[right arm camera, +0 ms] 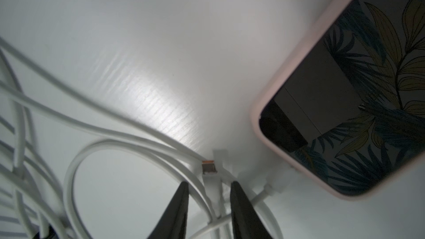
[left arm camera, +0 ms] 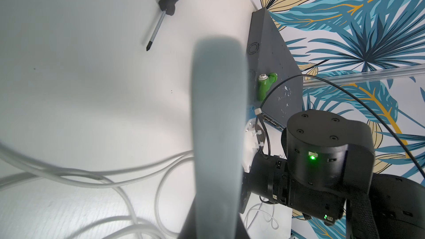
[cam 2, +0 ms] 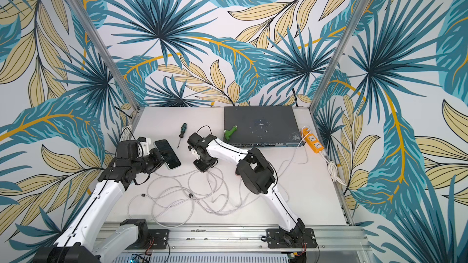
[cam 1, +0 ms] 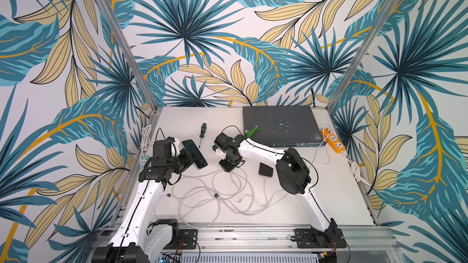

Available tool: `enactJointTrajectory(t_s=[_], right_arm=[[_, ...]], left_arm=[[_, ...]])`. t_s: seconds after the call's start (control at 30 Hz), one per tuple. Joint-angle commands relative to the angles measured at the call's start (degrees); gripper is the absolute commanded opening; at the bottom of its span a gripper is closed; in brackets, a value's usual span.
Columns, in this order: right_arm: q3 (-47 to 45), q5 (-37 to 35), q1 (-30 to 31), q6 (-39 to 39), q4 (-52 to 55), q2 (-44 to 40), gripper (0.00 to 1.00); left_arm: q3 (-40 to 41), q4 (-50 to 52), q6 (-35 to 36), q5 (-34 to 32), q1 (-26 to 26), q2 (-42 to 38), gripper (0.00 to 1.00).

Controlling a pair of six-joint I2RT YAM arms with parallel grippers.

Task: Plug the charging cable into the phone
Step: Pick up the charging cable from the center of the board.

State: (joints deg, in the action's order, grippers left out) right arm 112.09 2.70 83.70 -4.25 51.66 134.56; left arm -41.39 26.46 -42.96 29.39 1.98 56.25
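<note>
White tabletop [cam 1: 329, 198], walled in palm-leaf paper. The phone [cam 1: 194, 148] is well to the left of the grey switch box [cam 1: 278, 125], clamped by its edge in the left gripper [cam 1: 189, 156]; no cord shows at its end. The charging cable [right arm camera: 103, 131] lies tangled in front of the box. Its plug [right arm camera: 209, 168] sits between the narrowly parted jaws of the right gripper [right arm camera: 208, 183], apparently not yet pinched. Grasping, aligning and inserting all seem left to do.

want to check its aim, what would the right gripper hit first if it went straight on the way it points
Probably the white charging cable's metal-tipped plug, lying ahead between the fingertips of the right gripper; depth is unclear.
</note>
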Motion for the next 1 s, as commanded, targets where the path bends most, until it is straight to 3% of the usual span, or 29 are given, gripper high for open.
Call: enactJointTrajectory(t_s=[0.0,0.43,0.6,0.97], right_arm=[[-1.82,-9.17,-1.34,-1.65,5.26,6.86,0.3],[0.14,-13.25,0.04,-2.56,5.72,9.88,0.31],[0.58,-13.39,0.1,-3.12,5.11,10.15,0.19],[0.41,-8.03,-0.93,-4.1,-1.73,-2.22,0.12]], left_arm=[[-0.71,-2.55,0.82,0.81,0.41,-0.24,0.0],[-0.71,-2.49,0.68,0.74,0.5,-0.5,0.0],[-0.71,-2.29,0.68,0.56,0.46,-0.53,0.0],[-0.8,-2.02,1.01,0.45,0.44,-0.61,0.0]])
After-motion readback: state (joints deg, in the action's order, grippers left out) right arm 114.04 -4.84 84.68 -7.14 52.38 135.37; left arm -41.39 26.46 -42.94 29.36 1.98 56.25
